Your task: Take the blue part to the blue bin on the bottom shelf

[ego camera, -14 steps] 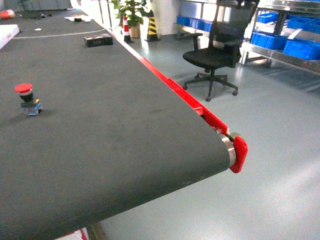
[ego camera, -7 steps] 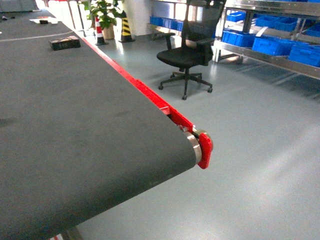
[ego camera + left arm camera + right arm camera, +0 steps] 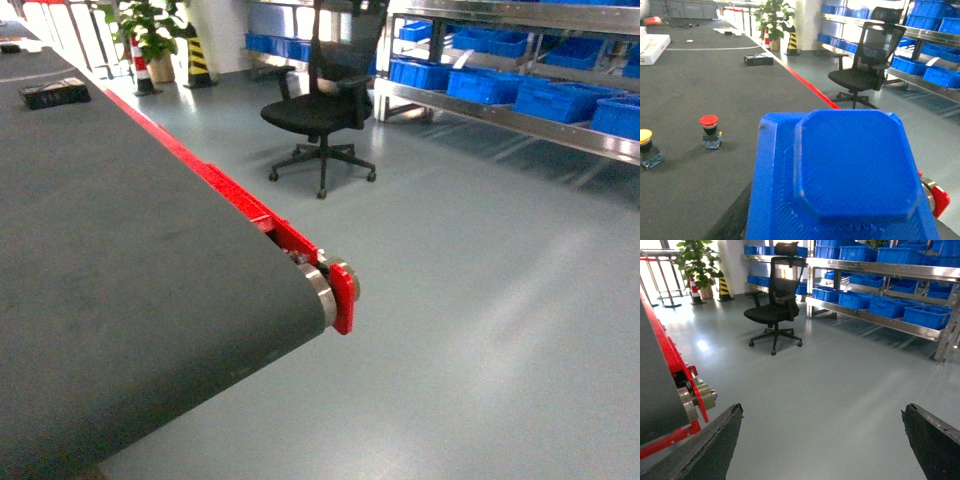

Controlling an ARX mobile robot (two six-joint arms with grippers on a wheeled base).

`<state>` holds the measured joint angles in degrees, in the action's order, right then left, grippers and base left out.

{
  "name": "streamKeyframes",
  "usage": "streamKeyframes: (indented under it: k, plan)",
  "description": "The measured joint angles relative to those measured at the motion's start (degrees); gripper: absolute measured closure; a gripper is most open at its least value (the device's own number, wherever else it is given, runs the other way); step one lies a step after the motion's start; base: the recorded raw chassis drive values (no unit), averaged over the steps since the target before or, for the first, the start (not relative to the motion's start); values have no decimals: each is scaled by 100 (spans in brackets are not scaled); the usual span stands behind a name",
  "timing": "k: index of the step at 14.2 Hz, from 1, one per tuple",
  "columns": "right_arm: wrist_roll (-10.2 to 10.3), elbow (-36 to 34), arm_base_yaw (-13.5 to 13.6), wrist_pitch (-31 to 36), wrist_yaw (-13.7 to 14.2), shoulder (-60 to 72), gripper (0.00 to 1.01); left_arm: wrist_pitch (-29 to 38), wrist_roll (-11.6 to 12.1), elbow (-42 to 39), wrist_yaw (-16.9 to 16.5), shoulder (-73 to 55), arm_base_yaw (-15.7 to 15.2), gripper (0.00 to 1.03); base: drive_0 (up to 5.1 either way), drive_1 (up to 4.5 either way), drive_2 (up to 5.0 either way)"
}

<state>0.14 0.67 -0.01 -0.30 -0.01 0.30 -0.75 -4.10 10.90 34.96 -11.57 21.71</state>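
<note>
The blue part (image 3: pixel 840 180), a big blue plastic block with an octagonal raised face, fills the lower left wrist view above the dark belt. My left gripper is shut on it; dark fingers show at its lower left and lower right. My right gripper (image 3: pixel 822 412) is open over bare floor with nothing between its fingers. Blue bins (image 3: pixel 560 100) stand in a row on the bottom shelf (image 3: pixel 500 120), the steel rack level at the far right, which also shows in the right wrist view (image 3: pixel 880 322) with bins (image 3: pixel 927 315). Neither gripper shows in the head view.
The dark conveyor belt (image 3: pixel 120 280) ends at a red end cap (image 3: pixel 343 296). A black office chair (image 3: pixel 318 110) stands on the grey floor between belt and rack. On the belt sit a red push button (image 3: pixel 710 131), a yellow one (image 3: pixel 646 147) and a black box (image 3: pixel 758 59).
The head view has swung right. The red push button has left it, the belt end and chair have slid left, and more of the rack with blue bins shows.
</note>
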Motion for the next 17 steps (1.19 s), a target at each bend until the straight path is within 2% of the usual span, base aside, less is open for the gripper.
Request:
streamKeyframes:
  k: [17]
  plan:
    - [0, 0, 0, 2, 0, 2, 3, 4, 0, 0, 0, 0, 0, 60, -159, -159, -159]
